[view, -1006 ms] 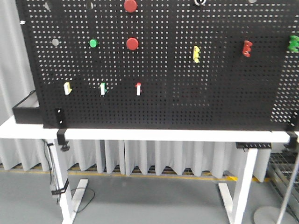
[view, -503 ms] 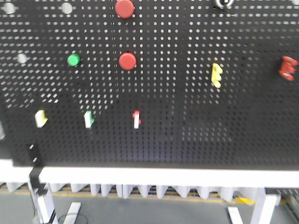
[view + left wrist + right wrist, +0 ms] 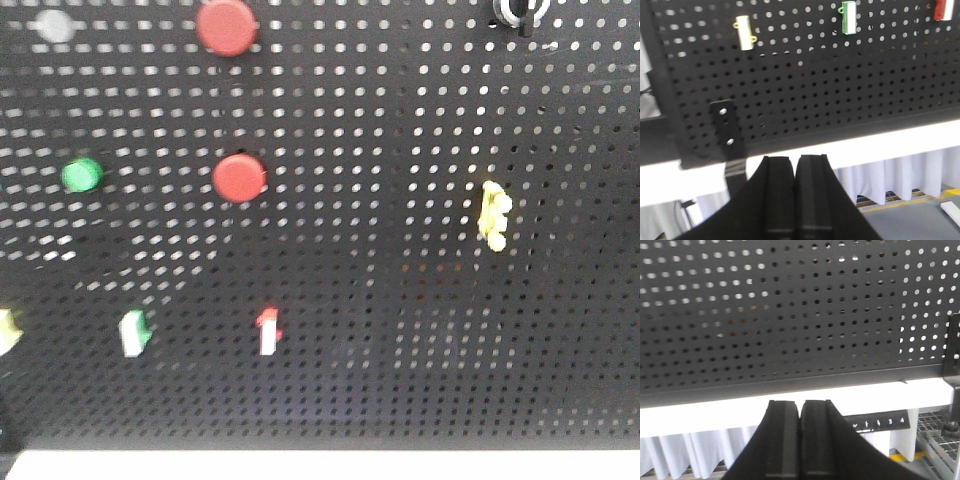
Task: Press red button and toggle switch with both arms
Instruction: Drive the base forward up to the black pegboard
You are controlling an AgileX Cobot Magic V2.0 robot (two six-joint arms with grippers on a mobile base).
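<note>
Two round red buttons sit on the black pegboard (image 3: 400,300) in the front view, one at the top (image 3: 227,25) and one below it (image 3: 240,177). In a row lower down are small toggle switches: red-and-white (image 3: 268,330), green-and-white (image 3: 134,332) and a yellow one (image 3: 5,330) cut by the left edge. The left wrist view shows the same row high up: yellow-white switch (image 3: 745,32), green switch (image 3: 849,16), red switch (image 3: 941,9). My left gripper (image 3: 795,160) is shut and empty, below the board's lower edge. My right gripper (image 3: 800,403) is also shut and empty, below the board.
A green button (image 3: 81,175), a yellow clip (image 3: 494,214) and a metal knob (image 3: 520,12) are also on the board. The board stands on a white table (image 3: 700,412). Black clamp brackets hold it, one at the left (image 3: 726,127) and one at the right (image 3: 954,355). Grey curtain hangs behind.
The front view has closed in on the pegboard: buttons and switches have grown larger, and the table legs and floor have dropped out of frame.
</note>
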